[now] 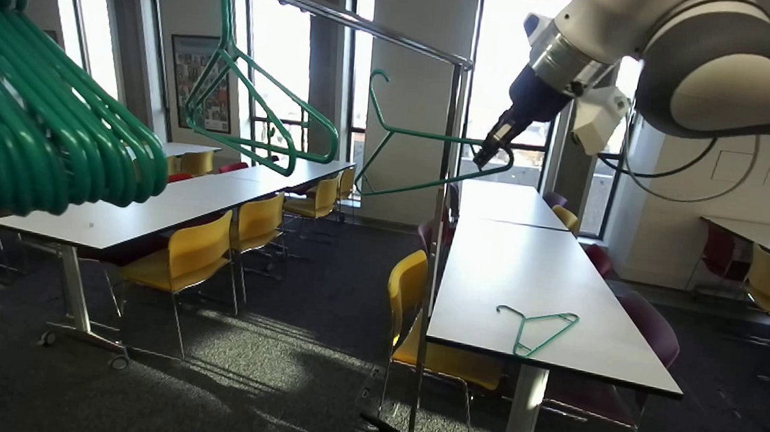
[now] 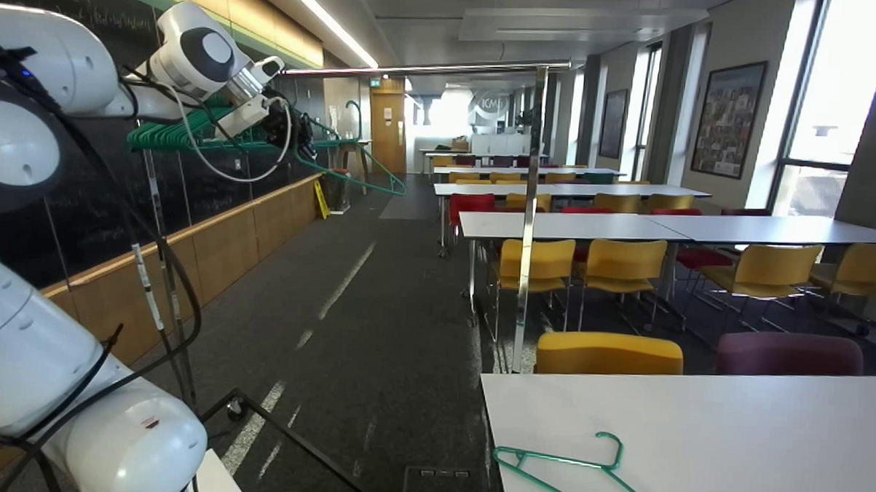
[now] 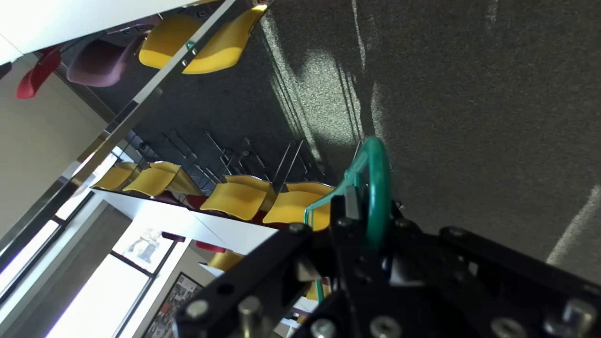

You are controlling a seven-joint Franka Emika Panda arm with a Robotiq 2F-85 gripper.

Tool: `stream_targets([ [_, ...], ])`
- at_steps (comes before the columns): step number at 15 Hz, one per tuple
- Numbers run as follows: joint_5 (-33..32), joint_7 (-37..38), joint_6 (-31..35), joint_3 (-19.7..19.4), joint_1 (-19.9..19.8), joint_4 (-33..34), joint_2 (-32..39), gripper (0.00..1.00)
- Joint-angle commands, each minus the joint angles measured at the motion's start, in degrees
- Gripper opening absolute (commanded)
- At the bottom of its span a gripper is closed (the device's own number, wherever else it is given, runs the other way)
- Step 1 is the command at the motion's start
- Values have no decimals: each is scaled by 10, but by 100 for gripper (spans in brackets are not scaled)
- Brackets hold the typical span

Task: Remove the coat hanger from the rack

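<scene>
The coat hanger [image 1: 426, 135], thin and green, is held in the air by one corner. My gripper [image 1: 480, 156] is shut on that corner, at the end away from the hook. In an exterior view its hook points up and shows below and apart from the bar of the rack [image 1: 399, 39]. The hanger also shows in an exterior view [image 2: 359, 127], with the gripper [image 2: 304, 148] partly hidden behind the wrist. The rack's upright pole [image 2: 529, 227] stands there. In the wrist view the hanger's green tube [image 3: 378, 188] runs between the fingertips [image 3: 364, 211].
Several green hangers [image 1: 56, 121] hang bunched on the rack, and more hang nearer the bar's end [image 1: 225, 14]. A similar green hanger [image 1: 547, 333] lies on a white table [image 1: 505, 266]. Yellow chairs [image 1: 407, 286] and a long table [image 1: 172, 209] stand around.
</scene>
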Motion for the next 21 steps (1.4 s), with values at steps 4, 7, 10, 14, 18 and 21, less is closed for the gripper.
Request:
stream_targets([
  [4,6,54,-22,-5,-11,-203,-211,2],
  [7,5,76,-51,-26,-31,-266,-279,2],
  [10,-4,67,-95,-51,-58,-324,-338,2],
  [14,-68,28,-159,-91,-105,-412,-411,2],
  [18,-207,-48,-185,-140,-147,-439,-412,2],
  [21,-327,-86,-178,-184,-167,-415,-362,2],
])
